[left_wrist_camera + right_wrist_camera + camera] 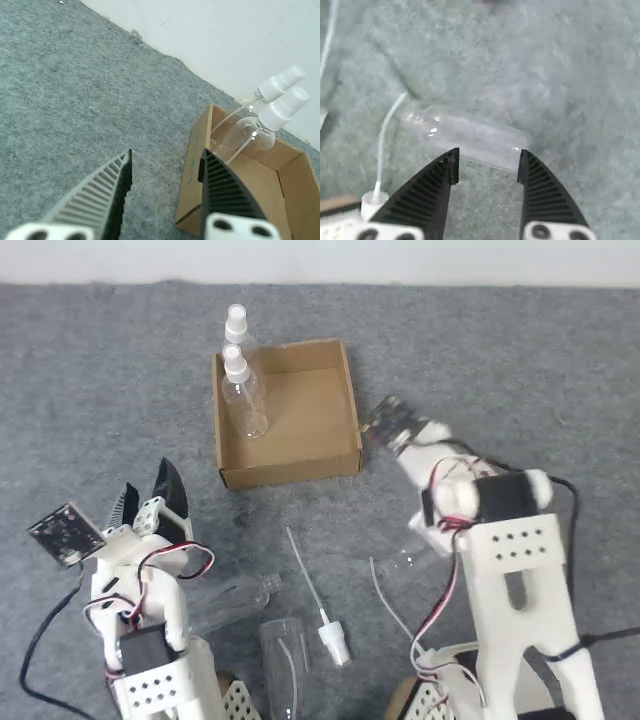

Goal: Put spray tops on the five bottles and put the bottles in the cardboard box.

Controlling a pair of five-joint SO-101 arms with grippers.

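The cardboard box [342,410] sits at the back middle of the grey carpet. Two clear bottles with white spray tops, one [243,390] and another [237,328], lean against its left wall; the left wrist view shows the box [192,185] and the front bottle [250,135]. My left gripper [147,476] is open and empty in front of the box's left corner, also seen as my left gripper [166,159]. My right gripper [489,154] is open just above an uncapped clear bottle [465,135] lying on the carpet. That bottle [412,545] lies beside the right arm.
Two more uncapped bottles lie near the front, one [235,600] and one [280,660]. A loose spray top with a long tube [332,638] lies between the arms. Another spray top [372,197] with its tube lies close to the right gripper.
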